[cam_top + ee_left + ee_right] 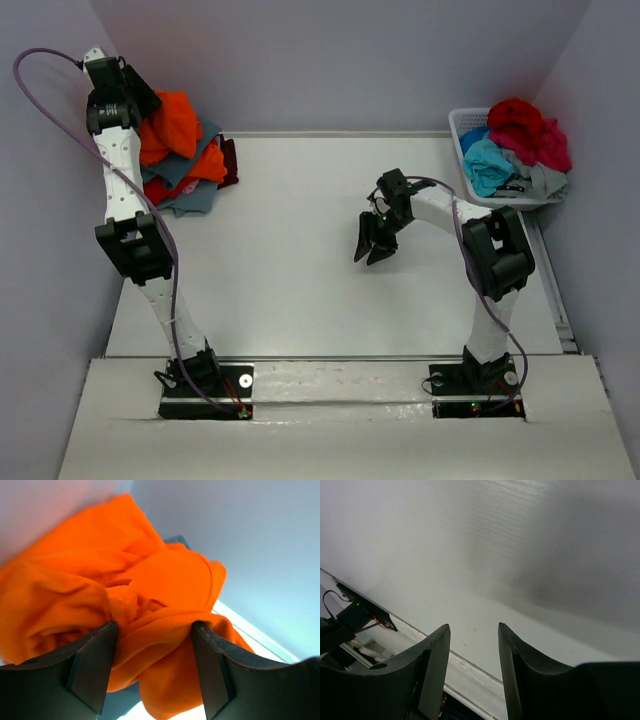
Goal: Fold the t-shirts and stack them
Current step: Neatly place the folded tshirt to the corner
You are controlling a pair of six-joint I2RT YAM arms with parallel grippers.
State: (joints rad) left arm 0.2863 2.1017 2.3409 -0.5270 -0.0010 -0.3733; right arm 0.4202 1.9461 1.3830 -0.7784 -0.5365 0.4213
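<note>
Straddles orange shirt (100,570) with left gripper (154,627), grip uncertain from here; hangs right gripper (474,630) open, empty, above table (280,310).

Crumpled orange and grey t-shirts (185,150) in far-left heap; red, turquoise t-shirts (515,140) far right.

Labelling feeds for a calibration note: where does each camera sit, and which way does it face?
Top external: above and behind the bases, looking down on the white table; left arm and right arm show.
Left wrist: on that arm, facing the bright orange cloth t-shirt by the wall; dark fingers flank it.
Right wrist: angled down at the table and its near edge; fingers apart, empty.
Shared: top and left wrist both show that t-shirt.
</note>
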